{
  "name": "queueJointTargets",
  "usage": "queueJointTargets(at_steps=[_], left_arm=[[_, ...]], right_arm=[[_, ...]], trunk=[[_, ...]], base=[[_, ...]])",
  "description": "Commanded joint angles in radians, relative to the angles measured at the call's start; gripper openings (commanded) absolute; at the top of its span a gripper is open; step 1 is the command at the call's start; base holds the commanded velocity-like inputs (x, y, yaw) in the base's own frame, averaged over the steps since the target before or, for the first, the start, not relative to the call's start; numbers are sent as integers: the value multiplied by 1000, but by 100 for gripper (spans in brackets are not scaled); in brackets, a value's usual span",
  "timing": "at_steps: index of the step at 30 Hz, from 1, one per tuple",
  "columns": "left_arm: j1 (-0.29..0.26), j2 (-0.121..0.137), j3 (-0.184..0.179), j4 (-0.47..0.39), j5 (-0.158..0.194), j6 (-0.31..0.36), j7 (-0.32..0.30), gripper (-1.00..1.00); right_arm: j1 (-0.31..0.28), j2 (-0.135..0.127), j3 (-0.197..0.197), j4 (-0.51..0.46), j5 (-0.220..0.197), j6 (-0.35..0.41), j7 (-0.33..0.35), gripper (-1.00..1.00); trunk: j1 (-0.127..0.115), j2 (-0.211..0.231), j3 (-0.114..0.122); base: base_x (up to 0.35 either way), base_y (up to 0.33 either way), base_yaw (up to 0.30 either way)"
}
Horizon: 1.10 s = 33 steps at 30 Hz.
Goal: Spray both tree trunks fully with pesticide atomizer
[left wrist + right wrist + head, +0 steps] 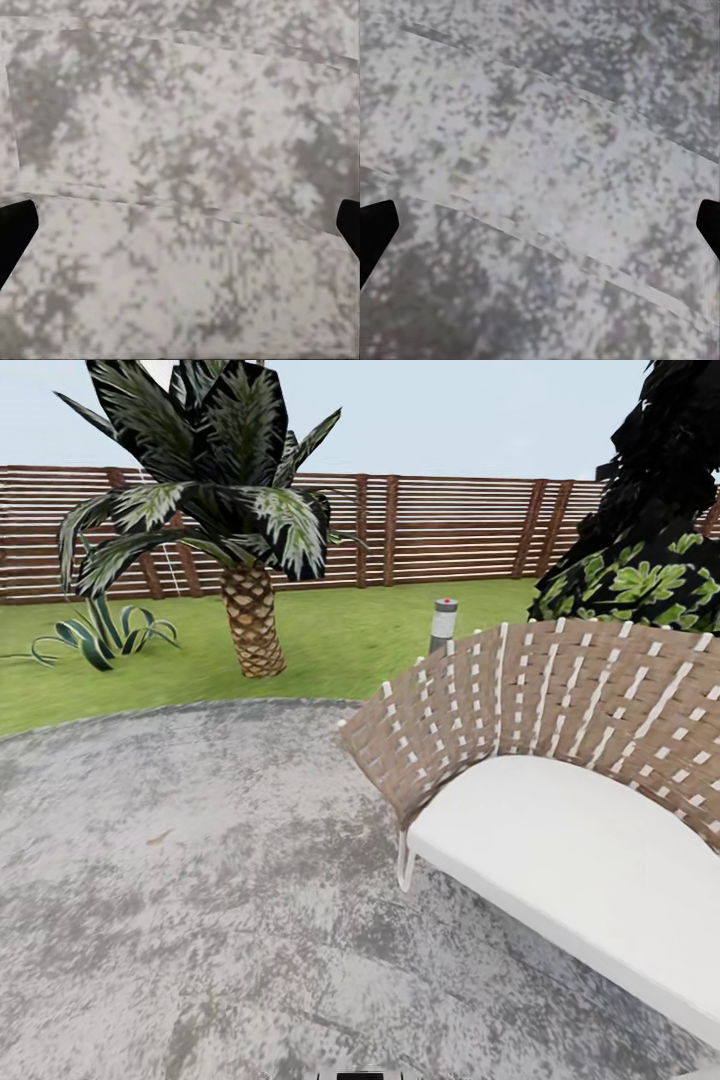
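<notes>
Both grippers, the left gripper [180, 225] and the right gripper [540, 225], hang spread wide and empty over mottled grey stone paving [200, 880]. I judge the search step: no atomizer in sight; next, turn toward the far green grass lawn [330, 630].

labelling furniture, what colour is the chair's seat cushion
White, on the woven brown chair; cushion shows best in the head view.

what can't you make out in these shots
- Lamp post, head view: its lower part is hidden behind the woven chair.
- Dark tree, head view: cut off by the top and right edges; chair hides its base.
- Left gripper, right gripper, wrist views: fingers cut off at the side edges over mottled paving.
</notes>
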Motion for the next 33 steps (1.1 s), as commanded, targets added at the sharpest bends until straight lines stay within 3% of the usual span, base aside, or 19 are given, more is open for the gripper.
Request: queueJointTargets(at_steps=[1,16,33], left_arm=[[-1,0,1,1,0,-3,1,100],[-1,0,1,1,-1,-3,1,100],[-1,0,2,1,-1,-3,1,100]], right_arm=[[0,0,-1,1,0,-3,0,100],[0,0,-1,1,0,-3,0,100],[0,0,-1,1,0,-3,0,100]], trunk=[[0,0,-1],[0,0,-1],[0,0,-1]], base=[[-149,-200,277],[-170,-151,277],[-9,-6,277]])
